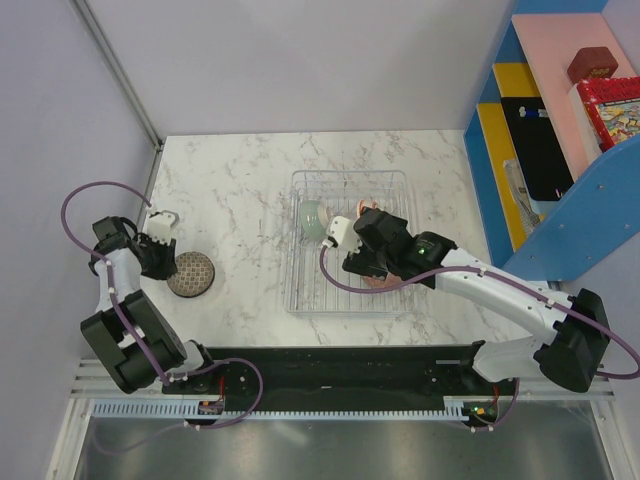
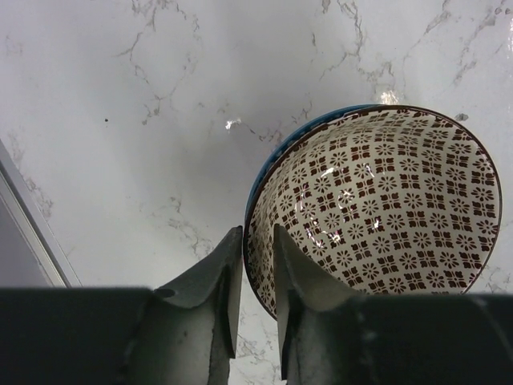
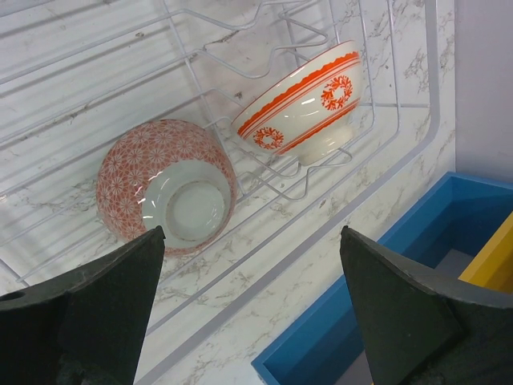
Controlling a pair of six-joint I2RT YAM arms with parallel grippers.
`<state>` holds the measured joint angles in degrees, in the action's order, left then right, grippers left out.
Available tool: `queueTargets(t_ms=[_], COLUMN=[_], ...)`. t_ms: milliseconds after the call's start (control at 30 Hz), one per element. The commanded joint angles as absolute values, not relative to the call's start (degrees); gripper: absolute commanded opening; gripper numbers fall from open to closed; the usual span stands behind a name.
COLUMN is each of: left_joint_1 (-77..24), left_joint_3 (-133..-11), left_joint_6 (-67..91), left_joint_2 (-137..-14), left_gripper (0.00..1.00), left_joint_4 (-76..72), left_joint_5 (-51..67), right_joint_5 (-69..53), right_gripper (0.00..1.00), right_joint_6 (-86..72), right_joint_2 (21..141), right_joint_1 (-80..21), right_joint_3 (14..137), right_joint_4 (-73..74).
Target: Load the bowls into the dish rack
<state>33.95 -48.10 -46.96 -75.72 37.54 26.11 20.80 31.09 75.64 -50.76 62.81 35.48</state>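
The silver wire dish rack (image 1: 300,290) stands mid-table. A pale green bowl (image 1: 312,218) leans in its left side. In the right wrist view a red-patterned bowl (image 3: 164,188) lies on its side in the rack (image 3: 385,152), and an orange-and-white bowl (image 3: 309,100) leans beyond it. My right gripper (image 3: 252,233) hangs over the rack (image 1: 368,262), open wide and empty. A bowl with a brown-patterned inside and blue outside (image 2: 385,200) sits on the table at left (image 1: 191,273). My left gripper (image 2: 255,233) is closing on its rim, one finger outside, one inside (image 1: 165,250).
A blue, yellow and pink shelf unit (image 1: 540,150) with boxes stands at the right; its blue edge (image 3: 385,321) lies close to the rack. A wall and metal rail (image 2: 32,233) run along the table's left edge.
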Motion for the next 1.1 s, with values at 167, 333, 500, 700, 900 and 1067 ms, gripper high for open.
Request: queueTargets(t_ms=[167, 333, 500, 700, 900, 1067], left_joint_1=[34.10, 34.10, 34.10, 34.10, 34.10, 33.40], left_joint_3=[-51.24, -52.64, -54.22, -57.74, -60.99, -63.98], left_joint_6=[-45.79, -44.83, -44.47, -43.51, -42.19, -41.57], left_joint_2=[-75.24, -73.83, -72.16, -69.88, -67.07, -65.39], left_gripper=[0.08, 0.02, 0.02, 0.02, 0.02, 0.02], left_joint_4=[36.74, 37.00, 38.32, 41.74, 44.56, 45.97], left_joint_5=[28.56, 29.27, 32.42, 38.39, 46.56, 54.65], right_joint_5=[19.60, 19.60, 19.69, 20.13, 17.59, 5.48], right_gripper=[0.98, 0.98, 0.98, 0.97, 0.98, 0.97], right_joint_6=[29.97, 29.88, 29.62, 28.92, 27.34, 24.97], right_joint_2=[75.76, 75.67, 75.59, 75.50, 75.15, 75.06], right_joint_1=[-50.63, -50.63, -50.63, -50.63, -50.63, -48.08], right_joint_3=[65.48, 66.00, 67.06, 68.81, 70.92, 75.40], right_joint_4=[35.68, 35.95, 36.12, 36.21, 36.04, 36.65])
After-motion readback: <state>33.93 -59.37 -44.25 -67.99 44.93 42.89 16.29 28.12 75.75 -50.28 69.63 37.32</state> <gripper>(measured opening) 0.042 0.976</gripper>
